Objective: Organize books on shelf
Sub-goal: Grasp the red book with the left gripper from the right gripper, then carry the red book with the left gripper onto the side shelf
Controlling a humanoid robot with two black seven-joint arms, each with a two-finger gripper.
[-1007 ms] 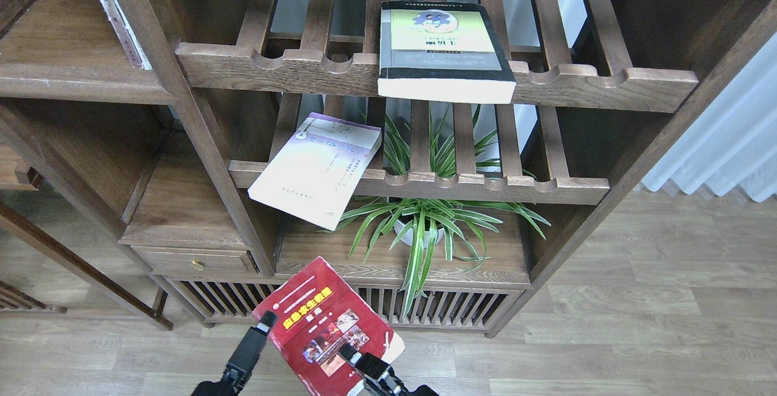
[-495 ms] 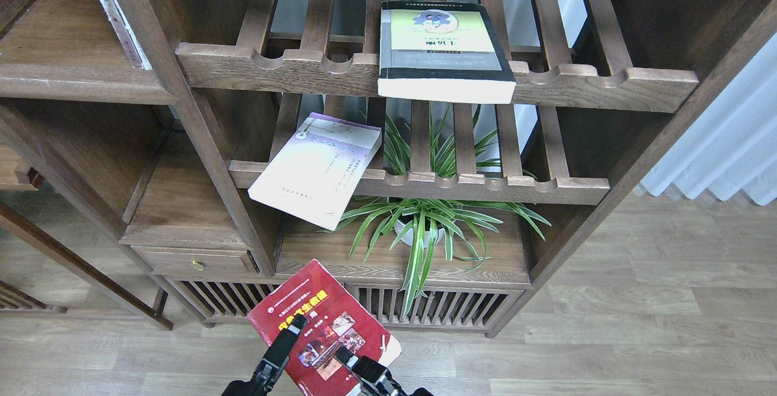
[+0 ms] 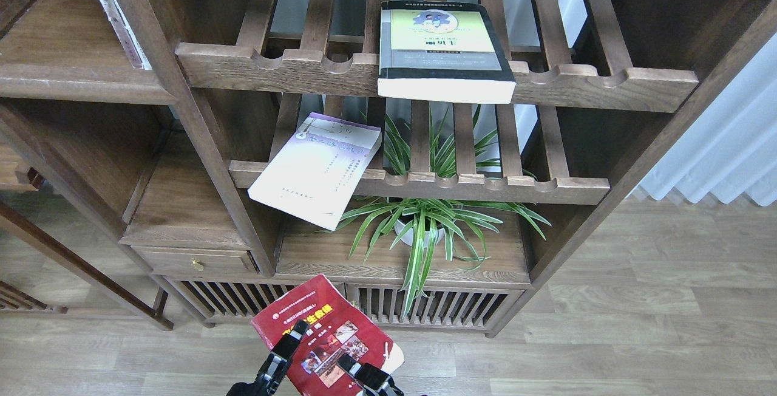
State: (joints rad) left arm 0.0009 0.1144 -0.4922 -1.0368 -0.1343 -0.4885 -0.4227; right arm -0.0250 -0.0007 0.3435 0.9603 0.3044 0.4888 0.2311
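Walnut bookcase [image 3: 200, 110] over wood floor. Red book [image 3: 325, 335] at bottom centre, tilted, both grippers on it: left gripper [image 3: 285, 347] over cover's left part, right gripper [image 3: 358, 372] at lower right; how tightly either closes, can't tell. Lavender book [image 3: 315, 168] overhangs lower slatted rack [image 3: 485, 186]. Black-bordered book [image 3: 440, 50] on upper rack [image 3: 607, 80]. Plant [image 3: 425, 220] below.

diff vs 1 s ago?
The red book dropped lower in view and turned a little. The left gripper moved from the book's left edge onto its cover. The right gripper sank slightly, still at the book's lower right. Unchanged: lavender book, thick yellow-green book, plant.
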